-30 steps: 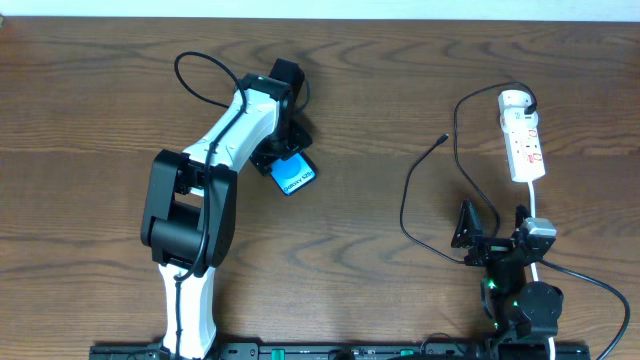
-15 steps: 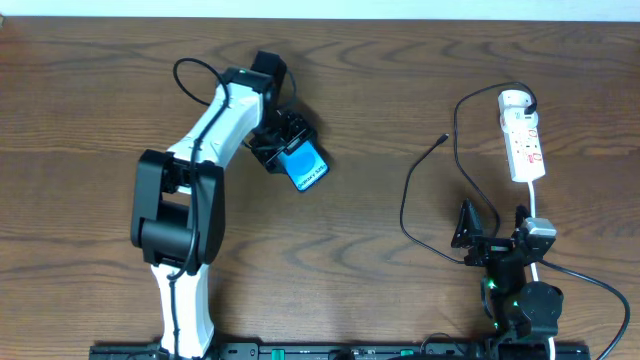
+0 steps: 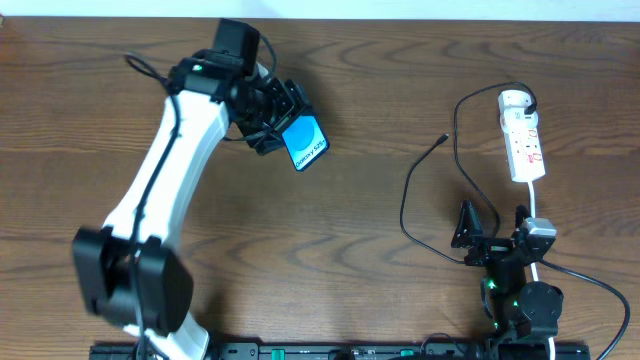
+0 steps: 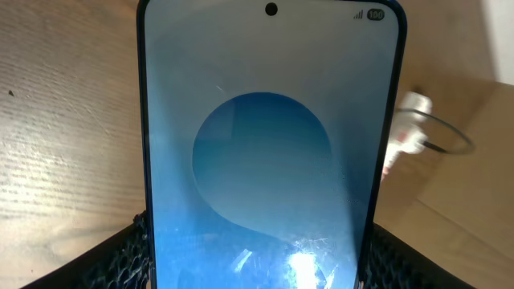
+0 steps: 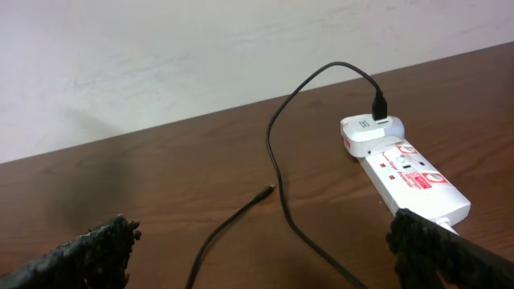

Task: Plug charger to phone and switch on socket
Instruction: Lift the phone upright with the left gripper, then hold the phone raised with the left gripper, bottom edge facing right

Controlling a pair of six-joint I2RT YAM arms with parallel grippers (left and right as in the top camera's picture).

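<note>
just left of centre the left claw (image 3: 283,128) pinches the phone (image 3: 306,146) by one end, seemingly lifted off the worktop (image 3: 330,260). with so little gripped, the phone could twist or slip when a plug pushes in. right of centre the charger (image 3: 404,205) tip lies loose, thin enough to skid away. near right, the right claw (image 3: 497,238) is spread and empty, the socket (image 3: 525,148) beyond it. only the right wrist view shows clearly the cable seated in the adapter (image 5: 371,128); the left wrist view mostly shows screen.
</note>
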